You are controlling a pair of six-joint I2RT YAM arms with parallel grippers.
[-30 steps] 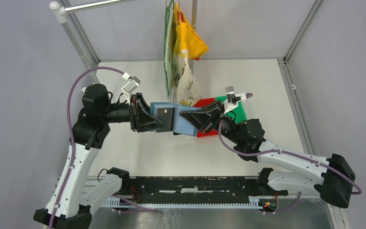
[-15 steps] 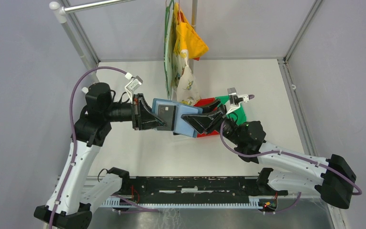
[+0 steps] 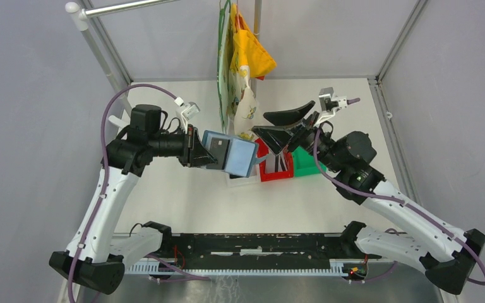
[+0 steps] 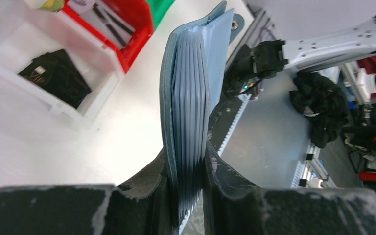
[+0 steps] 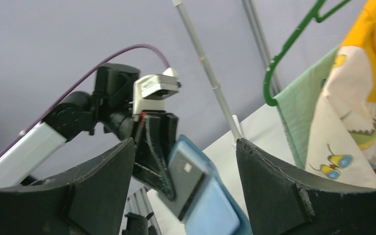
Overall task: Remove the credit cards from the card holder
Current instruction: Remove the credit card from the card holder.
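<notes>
Teal-blue card holder (image 3: 233, 156) pinched by left tool (image 4: 188, 169), layered pale sleeves (image 4: 191, 103) visible, right tool (image 3: 260, 124) spread, empty.

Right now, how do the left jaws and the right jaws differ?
The left jaws are shut on the blue wallet, held in the air; the right jaws stand wide open and hold nothing. The left jaws touch the wallet; the right jaws face it without touching. Both are black.

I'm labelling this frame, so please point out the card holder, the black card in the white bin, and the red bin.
card holder (image 4: 188, 98), left wrist view, on the stacked sleeve edges.
black card (image 4: 54, 78), left wrist view, middle of its face.
red bin (image 4: 138, 14), left wrist view, on its inner wall.
</notes>
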